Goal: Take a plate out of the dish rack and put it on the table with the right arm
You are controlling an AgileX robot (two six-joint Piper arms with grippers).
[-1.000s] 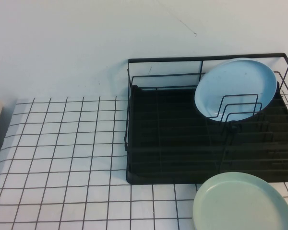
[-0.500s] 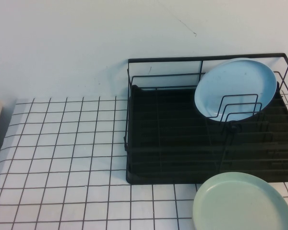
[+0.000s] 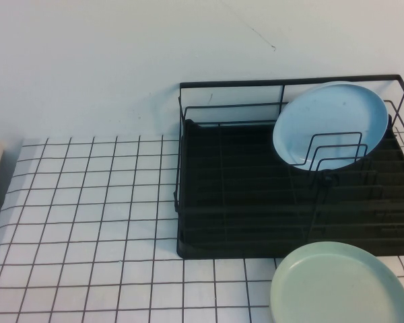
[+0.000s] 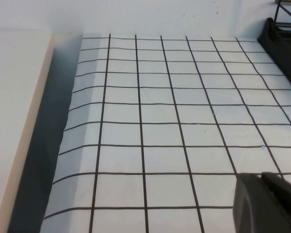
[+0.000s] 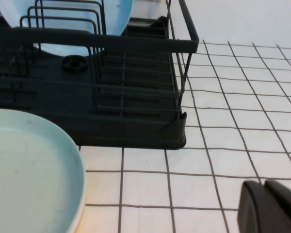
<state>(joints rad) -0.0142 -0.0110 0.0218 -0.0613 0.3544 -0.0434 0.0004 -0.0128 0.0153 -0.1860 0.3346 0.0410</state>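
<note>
Within the dish rack (image 3: 256,195), the plate (image 3: 330,124) leans on dividers: rigid, slick, breakable; grip its upper rim. Right tool (image 5: 271,206) pressed together above desk (image 3: 87,222); left tool (image 4: 266,201) state undeterminable.

Plate (image 3: 330,121) smooth, semi-gloss; dish rack (image 3: 256,202) matt black wire; table (image 3: 87,222) matt.

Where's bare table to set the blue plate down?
Free: gridded table left of the dish rack. Crowded: near right, where the mint plate sits against the rack front. Blue plate leans in the dividers. Right gripper shut; left gripper over bare grid.
</note>
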